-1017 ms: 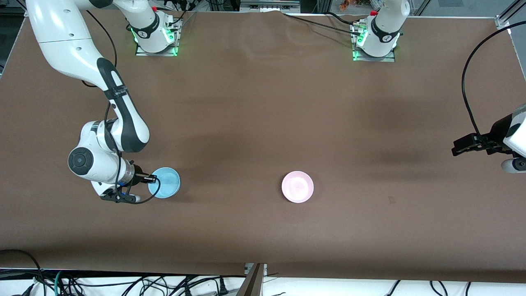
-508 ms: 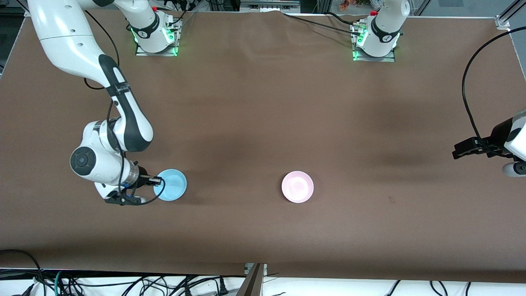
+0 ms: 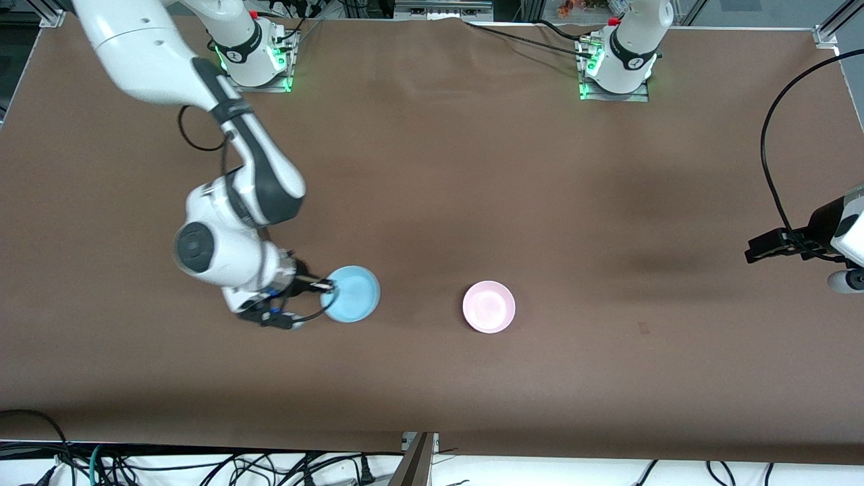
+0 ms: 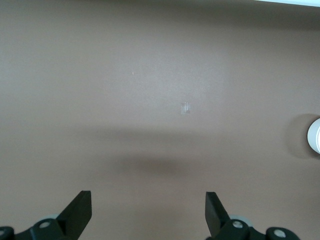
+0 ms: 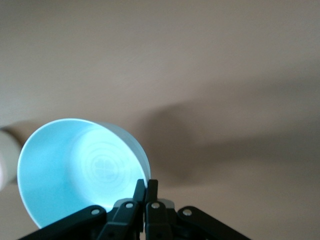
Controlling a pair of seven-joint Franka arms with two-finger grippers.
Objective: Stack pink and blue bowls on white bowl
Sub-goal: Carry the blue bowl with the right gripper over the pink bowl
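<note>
lying wide and bare, brown table [image 3: 432,169] running out to its edges, much open cloth between the two bowls and toward the left arm's end. trailing along the front edge nearest the camera, a tangle of cables [image 3: 202,466].

sitting on the cloth near the middle, pink bowl [image 3: 489,307], upright, with nothing touching it and well apart from both grippers; whether another bowl is lying under it, cannot tell. showing at the margin of the left wrist view, a pale round rim [image 4: 315,136], too cut off to name.

standing between the blue bowl and the pink one: only bare cloth.

pinching the rim of the blue bowl [image 3: 351,303], right gripper [image 3: 324,286], fingers pressed together on the edge [image 5: 145,192]; bowl tilting up off the cloth, hollow facing the wrist camera, over the table toward the right arm's end from the pink bowl.

waiting over the table's edge at the left arm's end, left gripper [image 4: 148,212], fingers [image 4: 80,207] spread wide, holding nothing, only bare cloth below.
</note>
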